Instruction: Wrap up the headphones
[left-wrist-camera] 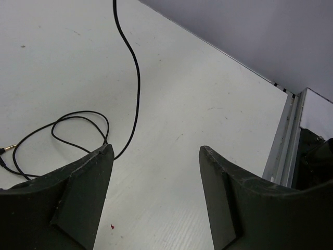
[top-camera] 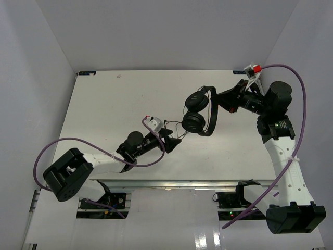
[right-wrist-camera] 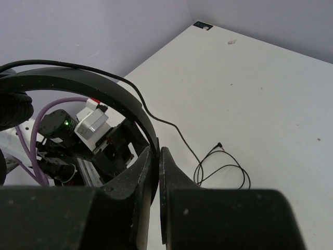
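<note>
Surface point(top-camera: 104, 104): white, filling the middle of the top view and walled by pale panels.

Right arm point(top-camera: 281, 146): stood at the right of the frame, reaching toward upper centre. Right gripper point(right-wrist-camera: 158, 161): clamped on the headband, fingers point(right-wrist-camera: 143, 172) nearly together around it.

Left arm point(top-camera: 104, 161): lay low at lower left, reaching toward centre. Left gripper point(left-wrist-camera: 154, 151): fingers spread wide with nothing between them, only bare surface in the gap.

Headphones point(top-camera: 193, 122): black, just right of centre in the top view, held by the headband point(right-wrist-camera: 93, 83). Both round cups sat one above the other in the frame, on the headband's left side.

Cord point(left-wrist-camera: 136, 73): thin, black. It ran down from the top edge of the left wrist view and passed behind the left-hand finger tip. Loose loops lay on the surface at left centre. Contact with that finger could not be told.

Plug point(left-wrist-camera: 6, 149): small, at the far left edge of the left wrist view, lying on the surface.
</note>
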